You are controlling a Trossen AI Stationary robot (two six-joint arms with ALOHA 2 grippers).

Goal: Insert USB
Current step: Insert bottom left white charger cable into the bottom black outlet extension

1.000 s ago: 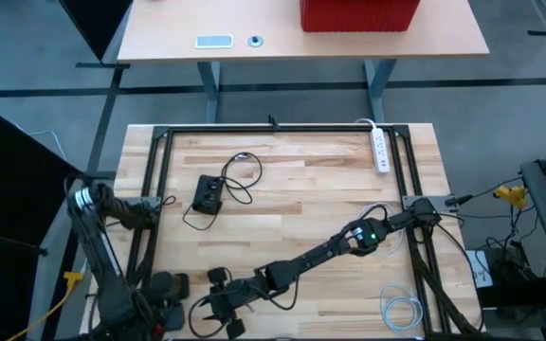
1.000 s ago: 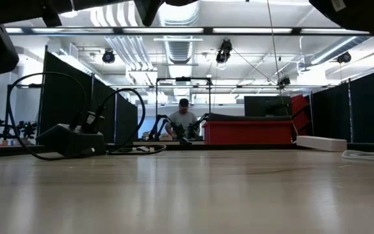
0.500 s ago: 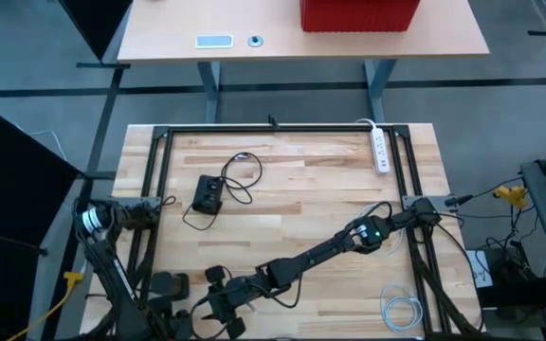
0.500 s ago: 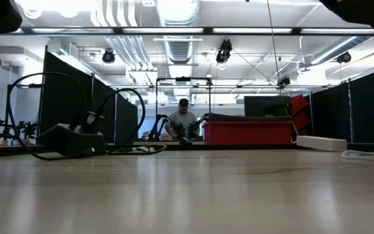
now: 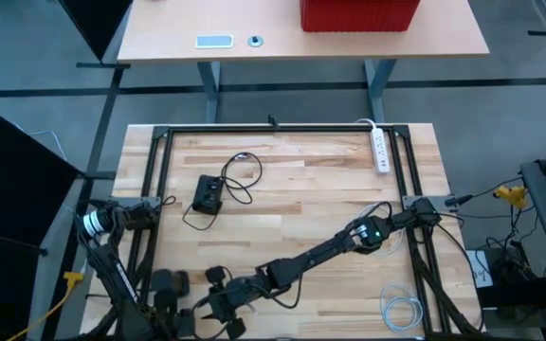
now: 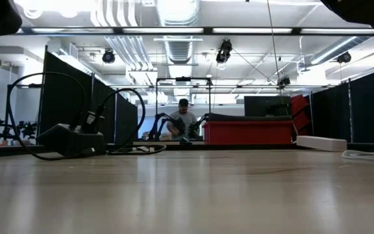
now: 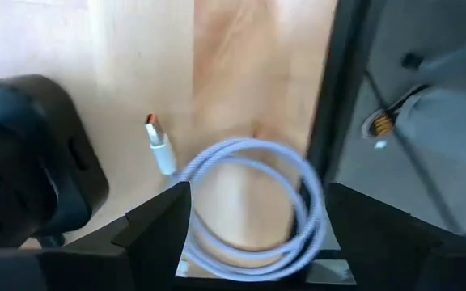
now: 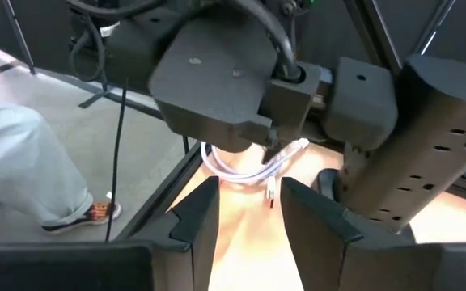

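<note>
A white USB cable lies coiled on the wood at the table's near left corner, its plug flat on the table. My left gripper points down over it, open, with one finger on either side of the coil; I cannot tell whether they touch it. In the high view that gripper hides the cable. My right gripper reaches in level from the right, open and empty, facing the cable and its plug. A black hub with its cord rests farther back.
The black frame rail runs close beside the cable. A white power strip lies at the far right, and a second white coil at the near right. A person's leg stands beside the table's near left corner.
My left arm has folded lower, and its gripper has sunk toward the table's near left corner. The hub and its cord have kept still.
</note>
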